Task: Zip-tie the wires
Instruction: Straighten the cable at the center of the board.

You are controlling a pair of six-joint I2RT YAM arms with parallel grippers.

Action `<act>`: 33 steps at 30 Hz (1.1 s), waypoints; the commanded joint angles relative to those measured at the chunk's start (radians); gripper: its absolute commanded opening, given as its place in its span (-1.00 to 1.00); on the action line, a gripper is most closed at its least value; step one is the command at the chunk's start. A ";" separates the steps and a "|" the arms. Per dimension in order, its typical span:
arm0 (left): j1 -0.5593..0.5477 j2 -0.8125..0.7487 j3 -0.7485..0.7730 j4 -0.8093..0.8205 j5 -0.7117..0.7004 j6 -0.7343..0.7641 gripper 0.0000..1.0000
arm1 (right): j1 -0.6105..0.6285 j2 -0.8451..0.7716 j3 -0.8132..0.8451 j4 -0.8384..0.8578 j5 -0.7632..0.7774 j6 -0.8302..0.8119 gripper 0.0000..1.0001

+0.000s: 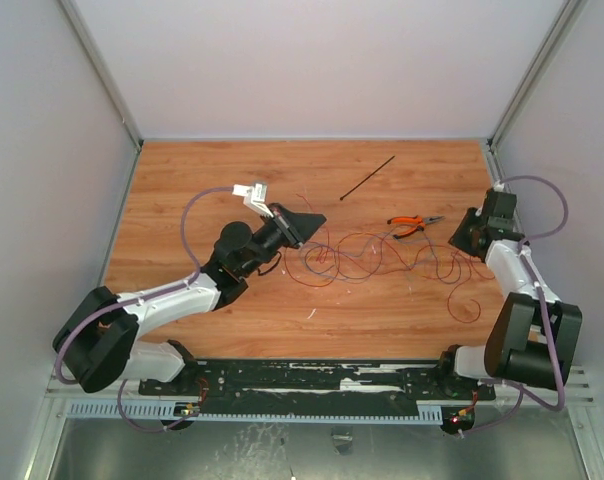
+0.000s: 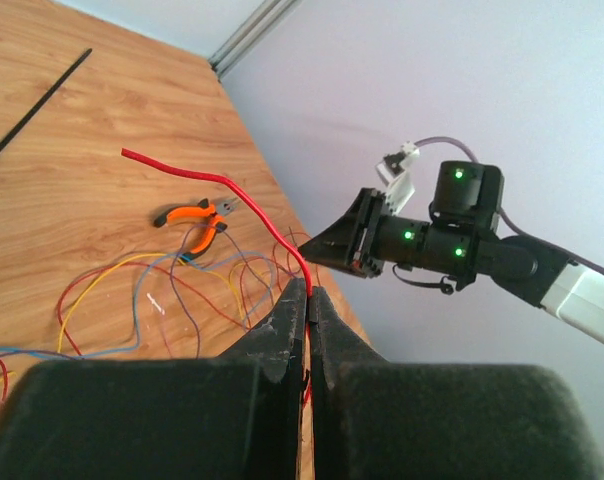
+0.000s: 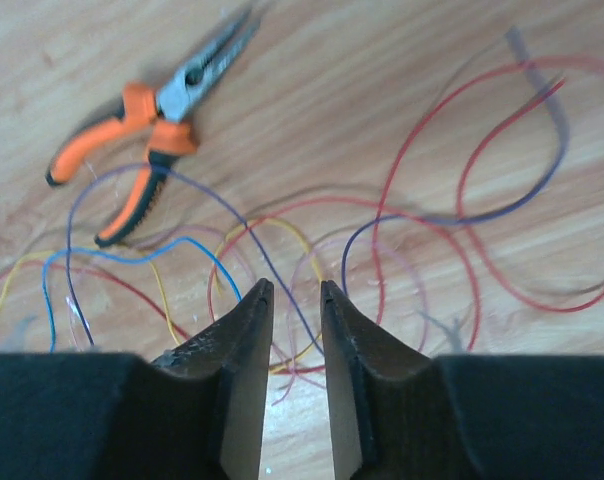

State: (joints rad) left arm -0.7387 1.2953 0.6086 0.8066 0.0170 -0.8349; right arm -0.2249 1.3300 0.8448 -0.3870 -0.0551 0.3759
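One red wire [image 2: 253, 207] between left fingers [image 2: 284, 342]

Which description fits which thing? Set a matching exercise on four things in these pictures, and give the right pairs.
Things:
1 left gripper
2 right gripper
3 zip tie
4 pliers

Descriptions:
A lies straight, toward the far side of the table
B shut on a red wire
C jaws slightly apart over the wires, gripping nothing
D orange handles, lying beside the wires

Pairs: 1-B, 2-C, 3-A, 4-D
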 commanded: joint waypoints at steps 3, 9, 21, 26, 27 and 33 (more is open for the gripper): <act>0.004 0.009 -0.013 0.029 0.010 0.001 -1.00 | -0.006 0.052 -0.077 0.081 -0.138 0.027 -0.39; 0.004 0.018 -0.015 0.038 0.016 -0.004 -1.00 | 0.032 0.045 -0.079 0.124 -0.194 0.048 -0.25; 0.002 0.042 -0.015 0.056 0.037 -0.020 -1.00 | 0.154 0.058 -0.028 0.081 -0.128 0.034 -0.25; 0.002 0.034 -0.015 0.050 0.033 -0.017 -1.00 | 0.186 0.128 -0.025 0.098 -0.130 0.038 -0.25; 0.002 0.032 -0.015 0.049 0.034 -0.017 -1.00 | 0.191 0.140 -0.024 0.102 -0.128 0.039 -0.25; 0.002 0.029 -0.015 0.045 0.032 -0.015 -1.00 | 0.200 0.177 -0.024 0.103 -0.083 0.041 -0.25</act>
State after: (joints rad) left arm -0.7387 1.3373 0.6067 0.8139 0.0460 -0.8574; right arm -0.0341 1.4979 0.7940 -0.3088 -0.1940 0.4156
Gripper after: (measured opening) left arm 0.020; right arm 0.378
